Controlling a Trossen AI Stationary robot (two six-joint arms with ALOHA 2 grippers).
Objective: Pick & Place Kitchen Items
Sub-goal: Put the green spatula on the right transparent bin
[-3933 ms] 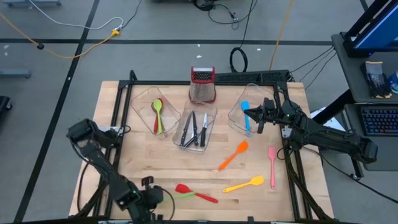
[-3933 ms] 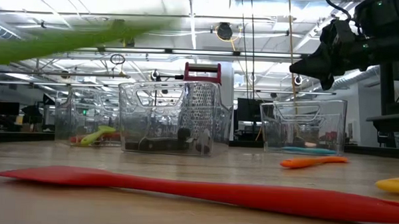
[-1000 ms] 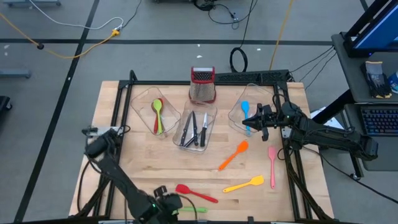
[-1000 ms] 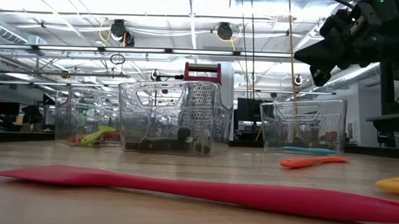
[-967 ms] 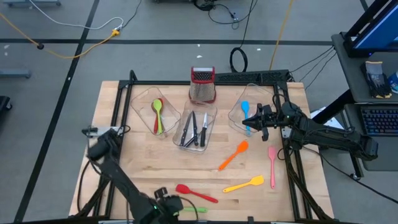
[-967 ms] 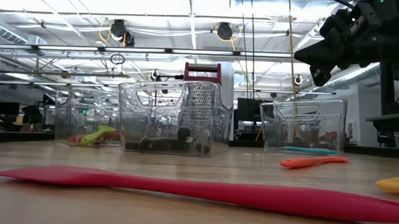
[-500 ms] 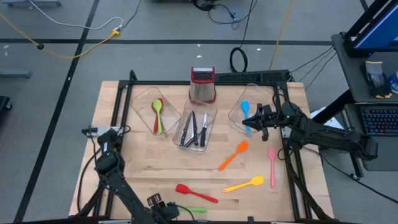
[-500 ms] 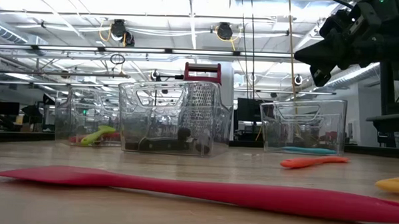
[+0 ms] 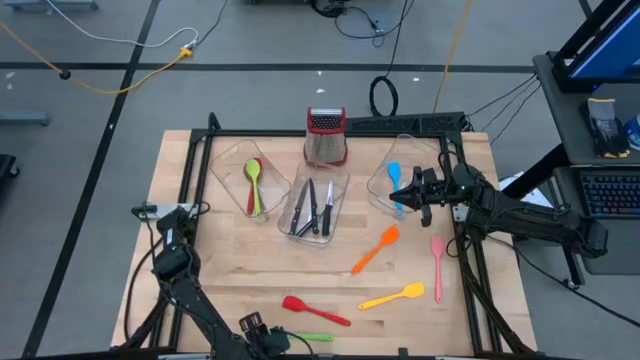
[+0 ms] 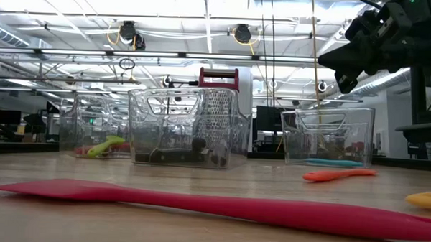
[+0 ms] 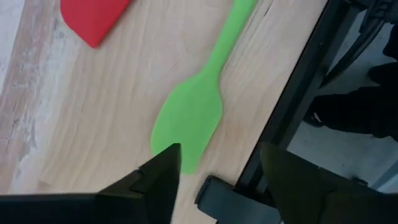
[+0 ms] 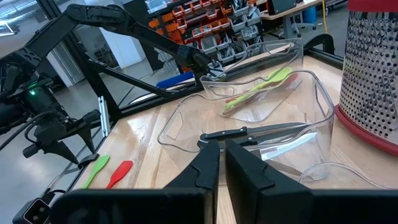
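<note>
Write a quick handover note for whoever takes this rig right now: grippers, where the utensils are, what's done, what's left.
Left gripper: open, empty, over the green spatula at the table's near edge.
Right gripper: shut, empty, above the right tub.
Done: green and red spoons in the left tub; knives in the middle tub; blue utensil in the right tub.
Left on the table: green spatula, red spatula, orange spatula, yellow spatula, pink spatula.

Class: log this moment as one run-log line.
left claw: open above green spatula | right claw: shut, empty, over right tub
</note>
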